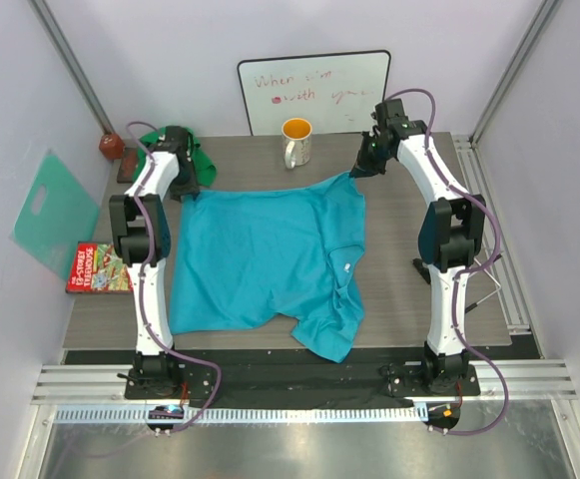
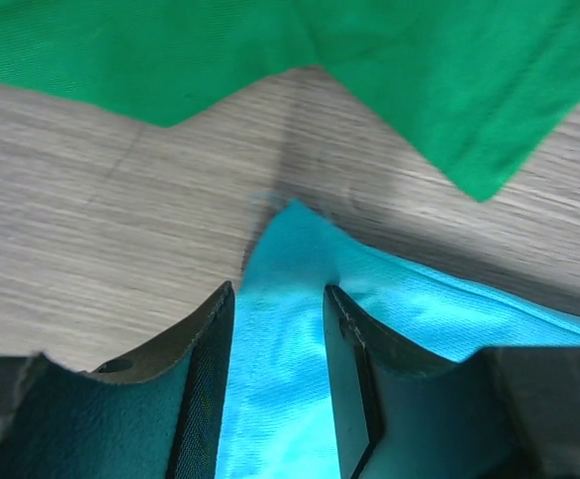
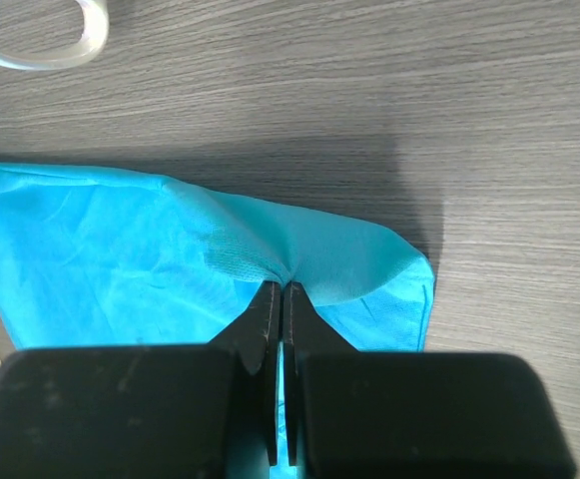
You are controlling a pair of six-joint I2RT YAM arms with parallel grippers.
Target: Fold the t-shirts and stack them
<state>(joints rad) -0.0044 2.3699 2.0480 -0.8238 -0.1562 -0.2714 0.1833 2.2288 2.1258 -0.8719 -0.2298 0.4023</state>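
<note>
The right gripper [image 3: 282, 287] is clamped tight on a pinch of the turquoise t-shirt [image 1: 260, 249], just inside one far corner of it; the cloth puckers into the closed jaws and fans out to their left, with the corner flap to their right. Ahead of these jaws is bare table [image 1: 409, 289], and farther ahead to the left stands a mug [image 1: 296, 142].

The left gripper [image 2: 278, 294] has its jaws apart, straddling the shirt's other far corner. The cloth lies loose between the two fingers [image 2: 205, 379] and its tip pokes out just beyond them. The green t-shirt [image 2: 419, 70] lies bunched ahead of these jaws, apart from the turquoise tip, with a strip of table between.

The rest of the turquoise shirt lies spread flat behind both grippers, one near corner rumpled. A whiteboard [image 1: 314, 90] stands beyond the mug. Off to the left of the left jaws are a mint plastic sheet [image 1: 52, 210] and a book [image 1: 100, 267].
</note>
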